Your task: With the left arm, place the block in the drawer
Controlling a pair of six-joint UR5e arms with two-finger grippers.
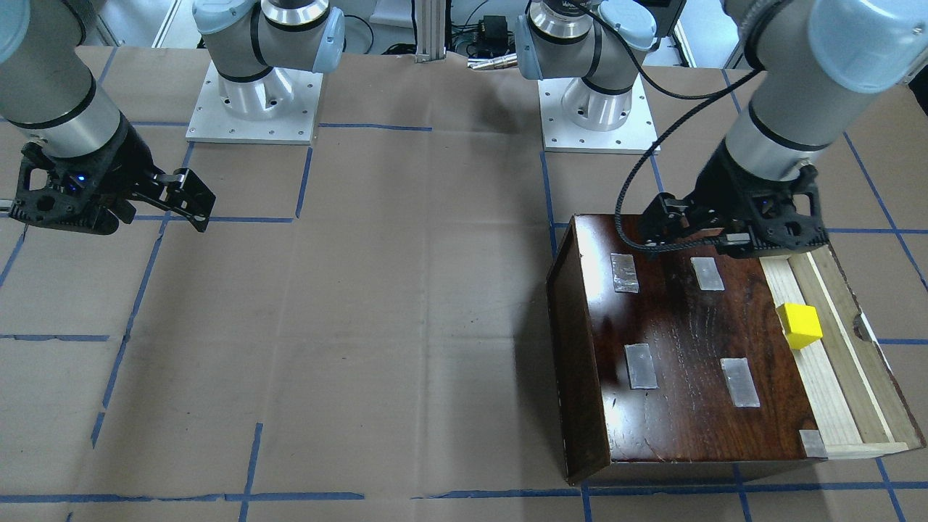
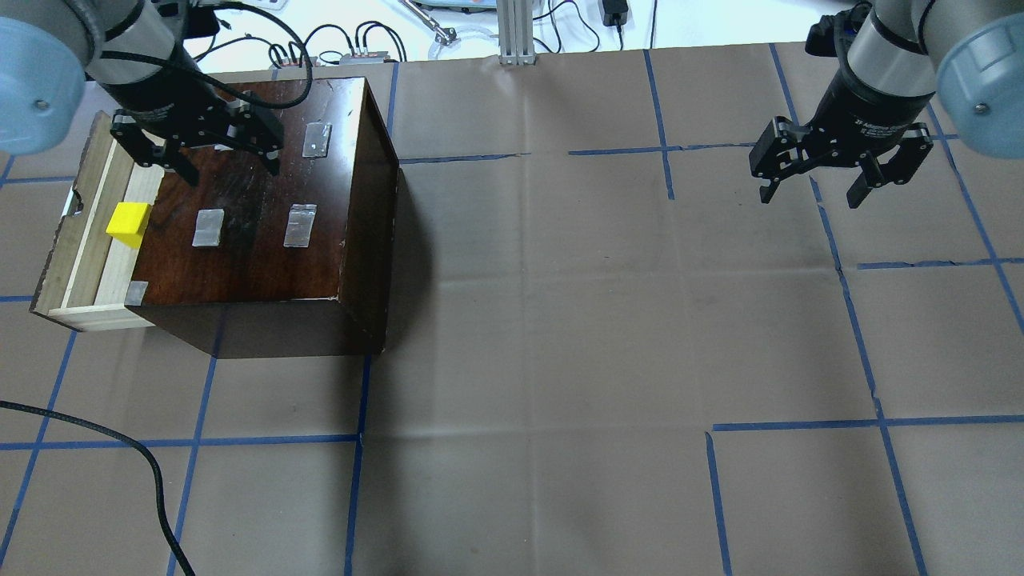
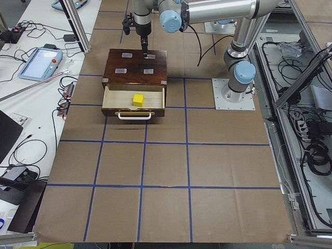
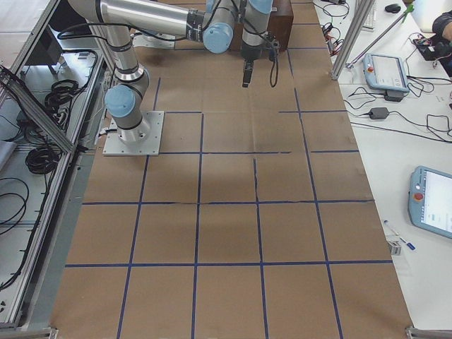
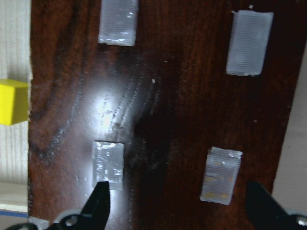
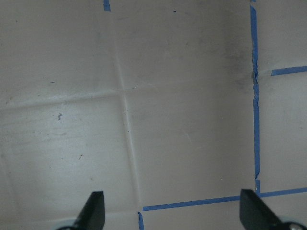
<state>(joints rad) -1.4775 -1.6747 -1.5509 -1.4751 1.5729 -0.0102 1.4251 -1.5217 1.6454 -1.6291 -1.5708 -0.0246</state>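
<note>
The yellow block (image 1: 799,325) lies in the pulled-out pale wood drawer (image 1: 841,351) of the dark brown box (image 1: 681,341). It also shows in the overhead view (image 2: 128,224), the exterior left view (image 3: 138,99) and at the left edge of the left wrist view (image 5: 12,102). My left gripper (image 2: 232,168) is open and empty. It hovers over the box top (image 5: 163,110), beside the drawer (image 2: 86,240) and apart from the block. My right gripper (image 2: 810,196) is open and empty over bare table far from the box.
Several silvery tape patches (image 2: 300,226) lie on the box top. A black cable (image 2: 136,456) hangs in the air from the robot's left arm. The arm bases (image 1: 254,101) stand at the robot's side. Blue tape lines (image 2: 848,296) grid the brown paper.
</note>
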